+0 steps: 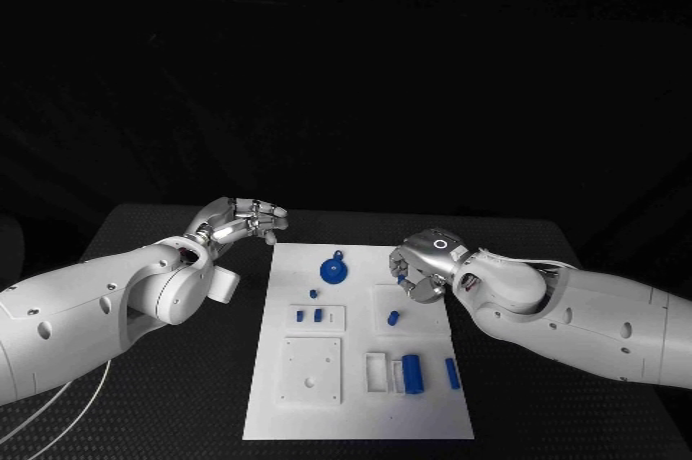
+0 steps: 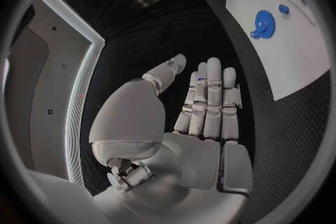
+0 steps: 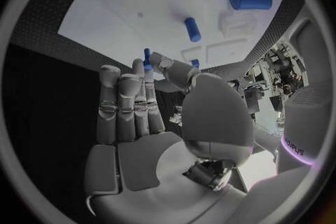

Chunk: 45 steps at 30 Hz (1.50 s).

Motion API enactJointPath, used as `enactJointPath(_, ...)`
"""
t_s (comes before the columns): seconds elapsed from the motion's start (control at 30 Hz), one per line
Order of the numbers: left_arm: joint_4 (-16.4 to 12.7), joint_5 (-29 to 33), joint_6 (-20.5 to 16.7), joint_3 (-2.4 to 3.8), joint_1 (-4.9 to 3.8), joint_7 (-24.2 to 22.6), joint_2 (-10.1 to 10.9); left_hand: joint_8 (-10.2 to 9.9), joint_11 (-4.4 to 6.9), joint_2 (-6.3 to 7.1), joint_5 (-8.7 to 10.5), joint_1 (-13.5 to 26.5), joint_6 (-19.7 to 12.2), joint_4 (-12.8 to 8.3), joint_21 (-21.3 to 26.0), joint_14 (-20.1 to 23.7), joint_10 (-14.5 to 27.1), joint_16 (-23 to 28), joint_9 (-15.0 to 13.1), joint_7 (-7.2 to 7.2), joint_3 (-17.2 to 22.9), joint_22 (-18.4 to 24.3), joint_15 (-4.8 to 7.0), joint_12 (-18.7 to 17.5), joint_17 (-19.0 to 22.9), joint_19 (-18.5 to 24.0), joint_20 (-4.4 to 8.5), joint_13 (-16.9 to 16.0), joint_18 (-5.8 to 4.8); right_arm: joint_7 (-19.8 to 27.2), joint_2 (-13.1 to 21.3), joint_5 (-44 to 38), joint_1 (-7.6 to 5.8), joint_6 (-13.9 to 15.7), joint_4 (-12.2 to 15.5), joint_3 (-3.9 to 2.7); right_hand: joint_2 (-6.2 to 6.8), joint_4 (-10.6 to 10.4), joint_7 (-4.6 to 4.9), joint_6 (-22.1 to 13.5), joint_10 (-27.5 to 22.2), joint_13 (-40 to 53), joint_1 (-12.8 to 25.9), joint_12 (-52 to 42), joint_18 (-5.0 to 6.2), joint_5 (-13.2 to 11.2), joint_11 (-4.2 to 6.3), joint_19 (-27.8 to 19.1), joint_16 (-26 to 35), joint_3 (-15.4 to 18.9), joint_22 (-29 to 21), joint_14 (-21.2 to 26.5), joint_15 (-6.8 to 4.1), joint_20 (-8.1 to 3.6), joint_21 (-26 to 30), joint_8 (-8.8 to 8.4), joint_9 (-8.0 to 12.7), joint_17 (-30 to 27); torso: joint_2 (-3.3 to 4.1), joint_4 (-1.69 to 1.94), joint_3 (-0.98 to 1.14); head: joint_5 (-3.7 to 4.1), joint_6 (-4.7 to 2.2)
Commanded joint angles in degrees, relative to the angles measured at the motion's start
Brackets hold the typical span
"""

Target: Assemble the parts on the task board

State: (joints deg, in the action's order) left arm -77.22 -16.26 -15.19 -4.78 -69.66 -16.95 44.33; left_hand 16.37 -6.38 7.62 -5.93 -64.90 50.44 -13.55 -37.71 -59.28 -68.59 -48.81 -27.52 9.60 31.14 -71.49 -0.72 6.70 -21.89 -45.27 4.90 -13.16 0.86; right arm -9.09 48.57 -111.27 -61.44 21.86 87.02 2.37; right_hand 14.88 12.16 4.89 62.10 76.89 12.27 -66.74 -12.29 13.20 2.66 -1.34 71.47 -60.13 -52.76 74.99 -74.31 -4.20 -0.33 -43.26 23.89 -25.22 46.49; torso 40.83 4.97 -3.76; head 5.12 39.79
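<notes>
Blue peg point(image 1: 400, 278) pinched by right hand point(image 1: 423, 272), left hand point(image 1: 245, 220) empty

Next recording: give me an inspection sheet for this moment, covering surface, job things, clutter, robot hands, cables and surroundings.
Surface: black table, white task board in the middle.
Job's things: blue gear-shaped part at the far end; blue cylinder and small blue pegs nearer.
Clutter: nothing seen.
Robot hands: left robot hand open, off the board's far left corner; right robot hand pinches a small blue part.
Cables: thin pale cable beside the left arm.
Surroundings: dark.
</notes>
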Motion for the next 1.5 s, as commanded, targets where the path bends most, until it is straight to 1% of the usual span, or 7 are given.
enactJointPath(0.03, -0.1, 0.4, -0.4, 0.03, -0.01, -0.9, -0.2, 0.2, 0.24, -0.07, -0.32, 0.4, -0.3, -0.2, 0.2, -0.3, -0.1, 0.3, 0.0, -0.05, -0.3, -0.1, 0.10, -0.1, -0.1, -0.5, 0.07, 0.1, 1.01, 1.3, -1.0, 1.4, 0.06, 1.8, 1.8, 0.02, -0.31, 0.0, -0.05, 0.4, 0.3, 0.1, -0.4, 0.2, 1.80, 0.2, -0.08, 0.0, -0.3, -0.4, 1.3, 0.3, -0.72, -0.56, -0.3, -0.17, 0.0, 0.1, 0.01, 0.10, 0.04, -0.89, -0.23)
enactJointPath(0.23, -0.2, 0.4, -0.8, 0.03, -0.01, -0.9, -0.4, 0.2, 0.25, -0.07, -0.33, 0.4, -0.3, -0.2, 0.2, -0.3, -0.1, 0.4, 0.0, -0.05, -0.3, -0.1, 0.11, -0.1, -0.1, -0.5, 0.07, 0.1, 1.01, 2.0, -3.8, 1.6, 0.33, 2.4, 3.9, 0.02, -0.31, 0.0, -0.05, 0.4, 0.3, 0.2, -0.4, 0.3, 1.80, 0.2, -0.08, 0.0, -0.3, -0.4, 1.3, 0.3, -0.72, -0.58, -0.4, -0.20, 0.0, 0.1, 0.03, 0.05, -0.02, -2.45, -0.56)
enactJointPath(0.43, -0.3, 0.8, -1.6, 0.03, -0.01, -0.9, -0.7, 0.2, 0.26, -0.11, -0.34, 0.4, -0.3, -0.1, 0.3, -0.4, -0.2, 0.4, 0.0, -0.04, -0.3, -0.1, 0.12, -0.1, -0.2, -0.5, 0.08, 0.1, 1.00, 2.5, -6.7, 1.4, 1.80, 2.5, 4.6, 0.09, -0.36, 0.0, -0.03, 0.4, 0.3, 0.2, -0.4, 0.4, 1.80, 0.3, -0.10, 0.0, -0.3, -0.5, 1.3, 0.3, -0.70, -0.61, -0.4, -0.25, 0.0, 0.2, -0.01, 0.15, -0.09, -4.33, -0.40)
enactJointPath(0.7, -0.2, 1.4, -2.7, 0.03, -0.01, -1.1, -1.0, 0.2, 0.29, -0.11, -0.35, 0.5, -0.2, -0.1, 0.3, -0.4, -0.3, 0.5, 0.0, -0.05, -0.3, -0.1, 0.13, -0.1, -0.3, -0.6, 0.09, 0.1, 1.00, 3.1, -10.2, 0.4, 4.18, 2.3, 3.2, 1.19, -0.47, 0.0, -0.01, 0.4, 0.2, 0.2, -0.4, 0.5, 1.80, 0.3, -0.12, -0.1, -0.3, -0.5, 1.3, 0.4, -0.68, -0.64, -0.5, -0.32, 0.0, 0.2, 0.01, 0.16, -0.17, -6.14, -0.02)
enactJointPath(0.93, -0.2, 1.8, -3.0, 0.03, -0.02, -1.2, -1.3, 0.3, 0.31, -0.09, -0.35, 0.5, -0.2, -0.1, 0.4, -0.4, -0.3, 0.5, 0.0, -0.07, -0.3, -0.1, 0.13, 0.0, -0.3, -0.6, 0.09, 0.1, 0.99, 3.3, -12.2, -0.5, 6.14, 1.9, 2.6, 1.87, -0.54, 0.0, 0.01, 0.3, 0.2, 0.3, -0.4, 0.6, 1.80, 0.3, -0.14, -0.1, -0.2, -0.5, 1.3, 0.4, -0.66, -0.66, -0.6, -0.37, 0.1, 0.2, 0.01, 0.12, -0.12, -7.15, 0.60)
enactJointPath(1.27, -0.3, 1.8, -2.8, 0.03, -0.02, -1.1, -1.5, 0.3, 0.31, -0.08, -0.36, 0.5, -0.2, -0.1, 0.4, -0.4, -0.3, 0.6, 0.0, -0.07, -0.3, -0.1, 0.14, 0.0, -0.4, -0.6, 0.10, 0.1, 0.99, 3.3, -12.4, -1.2, 6.69, 1.3, 1.3, 2.91, -0.59, 0.1, 0.02, 0.3, 0.2, 0.3, -0.4, 0.6, 1.80, 0.3, -0.15, -0.2, -0.2, -0.5, 1.2, 0.4, -0.65, -0.67, -0.7, -0.41, 0.0, 0.3, 0.04, 0.04, -0.11, -8.46, 1.49)
enactJointPath(1.5, -0.3, 1.8, -2.8, 0.03, -0.02, -1.1, -1.3, 0.3, 0.31, -0.08, -0.36, 0.5, -0.2, -0.1, 0.4, -0.4, -0.3, 0.6, 0.0, -0.07, -0.3, -0.1, 0.14, 0.0, -0.4, -0.6, 0.11, 0.1, 0.99, 3.0, -12.0, -1.6, 7.24, 1.3, 1.2, 2.95, -0.61, 0.1, 0.02, 0.3, 0.3, 0.4, -0.4, 0.7, 1.80, 0.3, -0.15, -0.2, -0.2, -0.5, 1.2, 0.4, -0.65, -0.67, -0.7, -0.42, 0.0, 0.3, 0.04, 0.03, -0.04, -8.85, 1.93)
